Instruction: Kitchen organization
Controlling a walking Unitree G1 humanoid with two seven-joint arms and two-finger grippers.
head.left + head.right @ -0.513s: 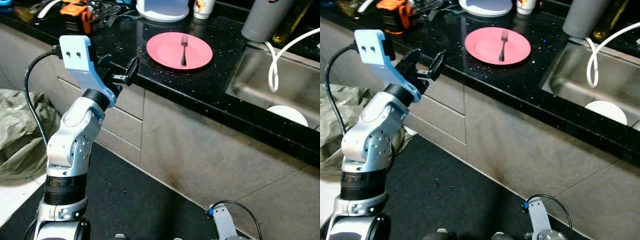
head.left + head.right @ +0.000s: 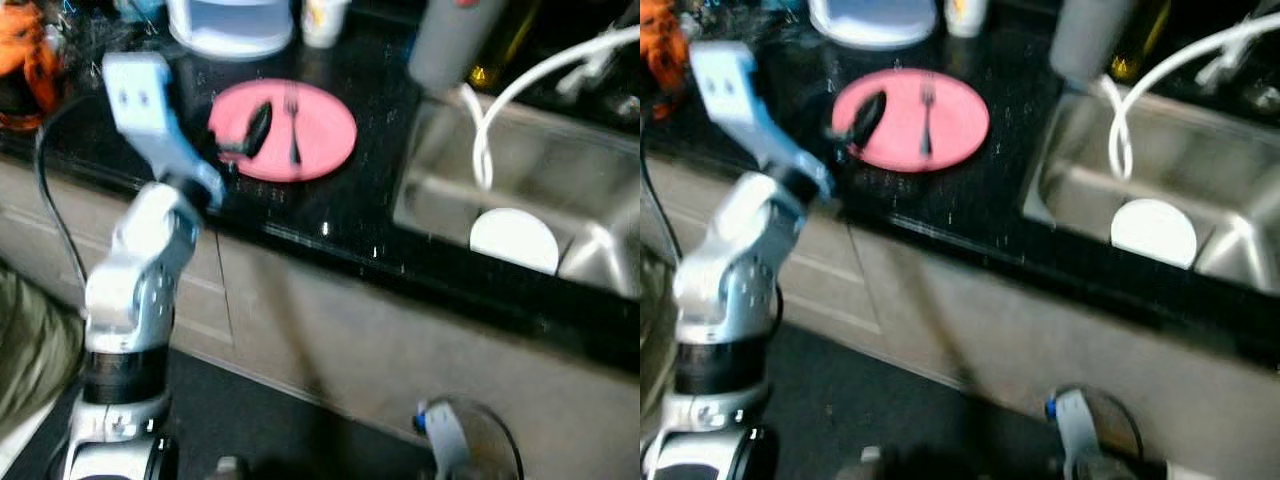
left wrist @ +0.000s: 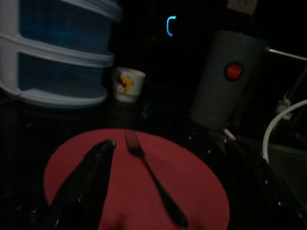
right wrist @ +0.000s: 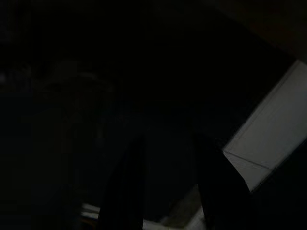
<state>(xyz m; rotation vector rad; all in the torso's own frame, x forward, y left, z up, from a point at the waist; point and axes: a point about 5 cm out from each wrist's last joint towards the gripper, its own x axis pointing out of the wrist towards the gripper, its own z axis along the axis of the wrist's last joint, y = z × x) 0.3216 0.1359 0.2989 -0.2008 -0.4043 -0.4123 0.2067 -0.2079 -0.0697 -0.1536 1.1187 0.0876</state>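
A pink plate [image 2: 325, 135] lies on the black counter [image 2: 330, 210] with a dark fork [image 2: 293, 125] across its middle. My left arm is raised, and the left gripper [image 2: 240, 135] hangs over the plate's left edge, open and holding nothing. One black finger [image 3: 86, 177] reaches over the plate [image 3: 192, 191] just left of the fork [image 3: 153, 182]. My right arm [image 2: 445, 440] hangs low by the cabinet. In the very dark right wrist view, the right gripper [image 4: 170, 182] shows two fingers apart with nothing between them.
A steel sink [image 2: 430, 190] with a white round dish [image 2: 513, 240] and a white hose [image 2: 480, 140] lies right of the plate. Behind the plate stand a white drawer unit [image 2: 230, 25], a small cup [image 2: 322, 20] and a grey canister [image 2: 450, 40]. An orange tool [image 2: 20, 60] sits far left.
The camera has shifted and the picture is now blurred. My left gripper has gone from in front of the counter edge to over the plate's left side.
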